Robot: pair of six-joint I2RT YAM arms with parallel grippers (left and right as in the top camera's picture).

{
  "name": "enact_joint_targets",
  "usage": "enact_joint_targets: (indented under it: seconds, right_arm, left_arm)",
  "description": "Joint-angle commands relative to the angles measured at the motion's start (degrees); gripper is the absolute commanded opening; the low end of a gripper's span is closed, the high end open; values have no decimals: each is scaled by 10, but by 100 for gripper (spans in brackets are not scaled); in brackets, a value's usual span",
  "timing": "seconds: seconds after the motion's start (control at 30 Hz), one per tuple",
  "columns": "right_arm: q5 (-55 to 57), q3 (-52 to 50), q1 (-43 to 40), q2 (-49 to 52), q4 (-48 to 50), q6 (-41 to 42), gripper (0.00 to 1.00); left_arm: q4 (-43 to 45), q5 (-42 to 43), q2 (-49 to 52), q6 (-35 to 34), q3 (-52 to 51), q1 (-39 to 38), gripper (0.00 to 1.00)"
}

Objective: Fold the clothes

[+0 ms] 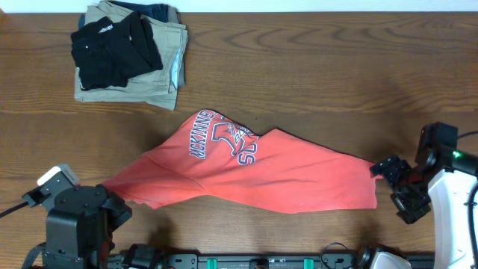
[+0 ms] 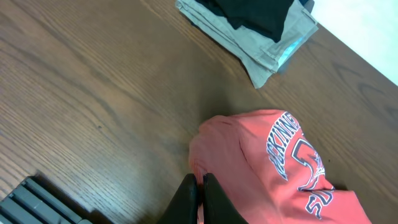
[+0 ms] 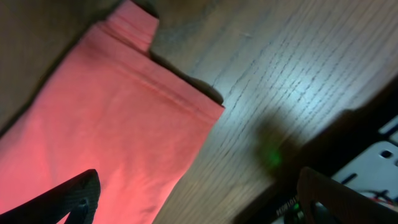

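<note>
The coral-red T-shirt (image 1: 246, 168) lies stretched across the front of the table, its white arched lettering facing up near the middle. My left gripper (image 2: 201, 186) is shut on the shirt's left edge (image 2: 261, 162), pinching a fold of cloth; from overhead it sits at the shirt's left tip (image 1: 112, 202). My right gripper (image 1: 399, 183) is open at the shirt's right end, its fingers wide apart (image 3: 199, 199) over the shirt's hem corner (image 3: 124, 124) and bare wood. The neck tag is hidden.
A stack of folded clothes stands at the back left: a black garment (image 1: 116, 48) on khaki trousers (image 1: 160, 82), also in the left wrist view (image 2: 249, 31). The table's front edge rail (image 1: 261, 261) runs below the shirt.
</note>
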Motion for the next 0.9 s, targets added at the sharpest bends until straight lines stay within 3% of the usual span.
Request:
enact_joint_targets:
  seconds: [0.0, 0.1, 0.2, 0.27, 0.37, 0.57, 0.87]
  right_arm:
    - [10, -41, -7, 2, 23, 24, 99]
    - [10, -72, -13, 2, 59, 32, 99]
    - [10, -98, -14, 3, 97, 31, 93]
    - [2, -117, -14, 8, 120, 31, 78]
    - [-9, -136, -14, 16, 144, 32, 68]
    - [-10, -155, -14, 47, 179, 31, 66]
    - [-17, -156, -14, 99, 202, 31, 44]
  left_arm:
    - [-2, -18, 2, -4, 2, 3, 6]
    - [-10, -18, 2, -4, 2, 3, 6]
    - [-13, -18, 2, -4, 2, 3, 6]
    - [-12, -18, 2, -4, 2, 3, 6]
    - [-12, -18, 2, -4, 2, 3, 6]
    - [-13, -18, 2, -4, 2, 3, 6]
    - [-13, -18, 2, -4, 2, 3, 6]
